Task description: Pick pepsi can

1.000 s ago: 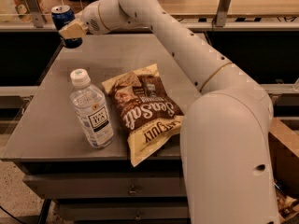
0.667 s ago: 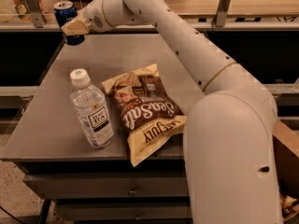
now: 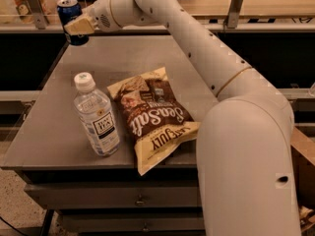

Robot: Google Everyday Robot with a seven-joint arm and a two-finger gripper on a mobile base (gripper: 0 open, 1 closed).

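The pepsi can (image 3: 68, 11) is dark blue with a silver top, at the far left corner of the grey table (image 3: 133, 58). My gripper (image 3: 78, 27) reaches in from the right and is closing on the can, its tan fingers (image 3: 79, 24) across the can's lower front. The can hangs slightly above the table's back left corner. My white arm (image 3: 197, 48) stretches across the table from the lower right.
A clear plastic bottle (image 3: 96, 116) with a white cap stands at the front left. A brown and yellow chip bag (image 3: 152, 114) lies beside it in the middle. A shelf rail (image 3: 256, 26) runs behind the table.
My gripper and the can have moved up a little and slightly right, away from the table top. The bottle and chip bag have not moved.
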